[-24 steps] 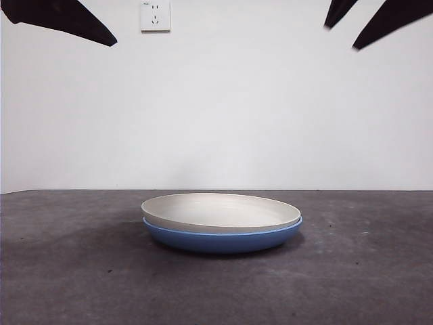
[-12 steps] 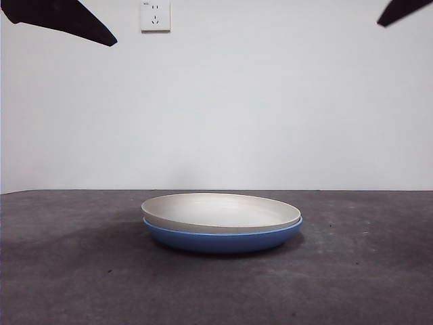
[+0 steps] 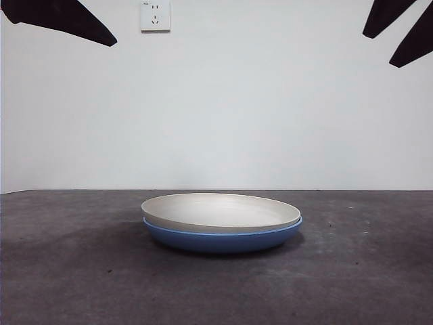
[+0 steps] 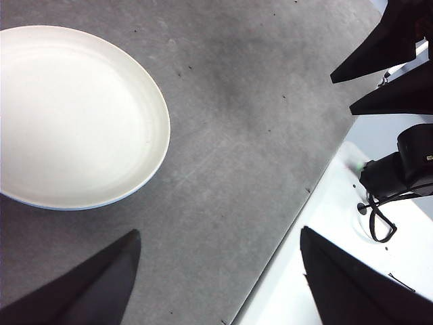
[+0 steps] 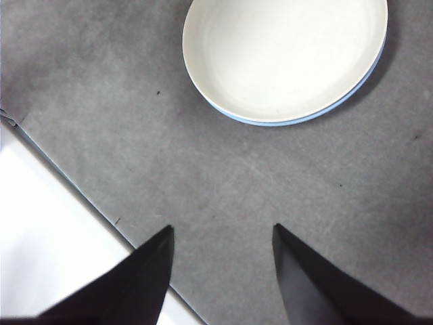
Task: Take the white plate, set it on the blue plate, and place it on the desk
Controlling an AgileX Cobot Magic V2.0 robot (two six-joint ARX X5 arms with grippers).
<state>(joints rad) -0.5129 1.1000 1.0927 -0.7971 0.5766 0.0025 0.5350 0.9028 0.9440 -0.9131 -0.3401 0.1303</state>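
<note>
A black tip of the left gripper (image 3: 61,19) hangs in the upper left corner of the front view, high above the desk (image 3: 67,271) and well clear of the plates. In the left wrist view its jaws stand wide apart and hold nothing, with bare desk surface between them. Just to the right of that tip, a white wall socket (image 3: 155,15) sits at the top of the plain white wall.

At the centre of the frame, the white plate (image 3: 220,211) rests nested inside the blue plate (image 3: 223,240), both lying flat on the dark grey, mottled desk. Only the blue plate's side wall shows beneath the white rim in the front view; in the right wrist view it appears as a thin blue edge (image 5: 318,115) along one side of the white plate (image 5: 284,57). The left wrist view shows the white plate (image 4: 67,115) empty, with a sliver of blue at its edge.

In the upper right corner of the front view, two black tips of the right gripper (image 3: 399,30) point down and left, high above the desk. The right wrist view shows its jaws spread apart and empty, well apart from the stacked plates.
</note>
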